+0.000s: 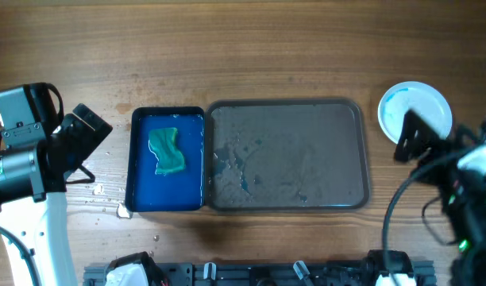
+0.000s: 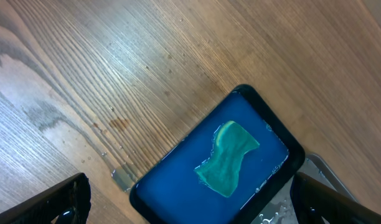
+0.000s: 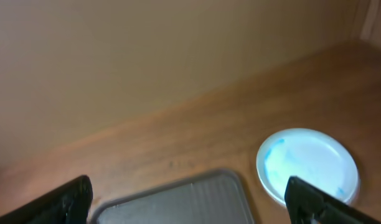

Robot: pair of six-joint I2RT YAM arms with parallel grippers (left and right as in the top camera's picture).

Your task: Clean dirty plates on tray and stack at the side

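A white plate (image 1: 418,107) with pale blue smear lies on the wood just right of the dark grey tray (image 1: 354,159); whether others lie under it I cannot tell. The tray holds no plate, only wet streaks and small blue spots. My right gripper (image 1: 410,137) hovers over the plate's near edge, open and empty. In the right wrist view the plate (image 3: 305,163) and the tray's corner (image 3: 178,199) show between the spread fingers of that gripper (image 3: 190,208). My left gripper (image 1: 90,127) is open and empty, left of the blue tray.
A small deep-blue tray (image 1: 140,163) holds a green sponge (image 1: 167,151) and abuts the grey tray's left side. The left wrist view shows the same sponge (image 2: 228,158) and blue tray (image 2: 178,186). Water drops (image 1: 108,199) lie on the wood near it.
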